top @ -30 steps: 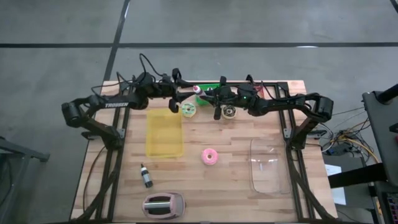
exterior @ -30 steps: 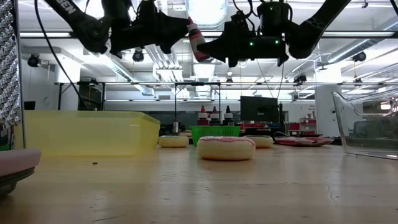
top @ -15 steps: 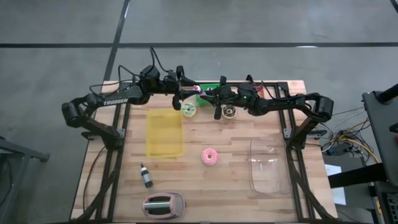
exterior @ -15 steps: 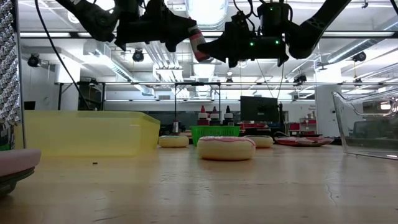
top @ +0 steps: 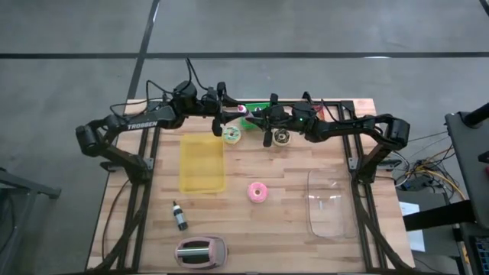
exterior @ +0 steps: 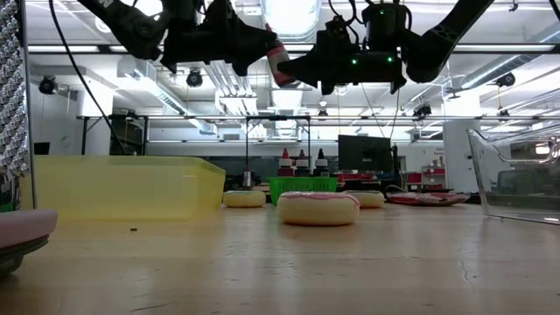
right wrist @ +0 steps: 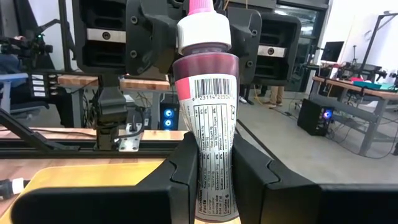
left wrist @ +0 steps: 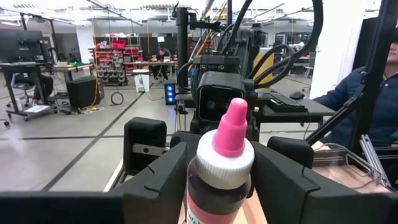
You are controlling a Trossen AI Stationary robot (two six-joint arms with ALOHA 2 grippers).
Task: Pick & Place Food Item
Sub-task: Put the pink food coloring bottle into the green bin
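Note:
A bottle of dark red sauce (top: 244, 112) with a white cap and a pink nozzle hangs high above the table's far middle, between my two grippers. It stands nearly upright, its cap tipped a little toward the left arm (exterior: 276, 61). My left gripper (top: 233, 115) comes at it from the left and is part open around it (left wrist: 221, 155). My right gripper (top: 253, 116) comes from the right and is shut on it. A pink-iced donut (top: 257, 192) lies flat on the table's middle. My left gripper has the bottle's upper body (left wrist: 200, 186) just below the white cap, between its two fingers. The fingers come level from the table's left and lie across the bottle. The bottle is clear of the table. My right gripper pinches the bottle's labelled body (right wrist: 216, 180), at its lower half, between its two fingers. The fingers come level from the table's right and lie across the bottle, which stands cap up above them.
A yellow bin (top: 202, 163) lies left of the middle and a clear container (top: 331, 202) at the right. Two more donuts (top: 232, 135) (top: 281, 137) and a green basket (top: 260, 106) lie under the grippers. A pink toaster (top: 201, 251) and a small dark bottle (top: 179, 216) are near the front.
My left gripper has moved only a little, at the bottle in my right gripper, and its fingers now stand at the bottle's sides. The right gripper and the bottle have kept still.

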